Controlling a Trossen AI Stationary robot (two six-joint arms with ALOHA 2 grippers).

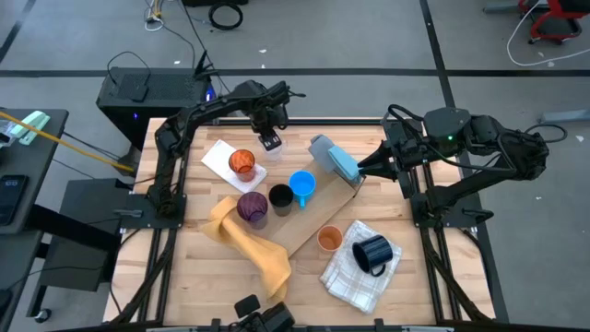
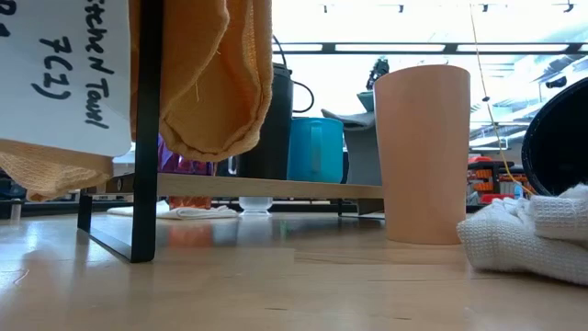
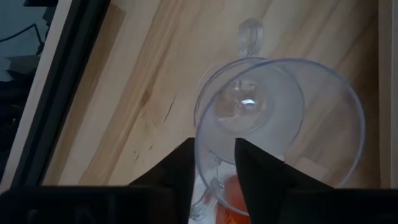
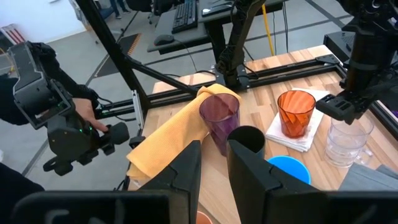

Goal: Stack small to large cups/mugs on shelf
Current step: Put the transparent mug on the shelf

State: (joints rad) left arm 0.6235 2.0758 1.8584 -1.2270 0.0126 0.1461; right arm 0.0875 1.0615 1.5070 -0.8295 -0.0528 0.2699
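The left gripper (image 3: pixel 211 168) straddles the rim of the clear cup (image 1: pixel 273 148) just beside the orange cup (image 1: pixel 242 164), fingers not visibly clamped; a square, firm pinch should precede lifting, while the right gripper (image 4: pixel 213 163) waits half-open, empty.

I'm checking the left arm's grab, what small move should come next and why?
Probably finish closing the left end effector on the clear mug's rim, then lift. Its fingers straddle the rim with a gap showing, and the mug stands on the table.
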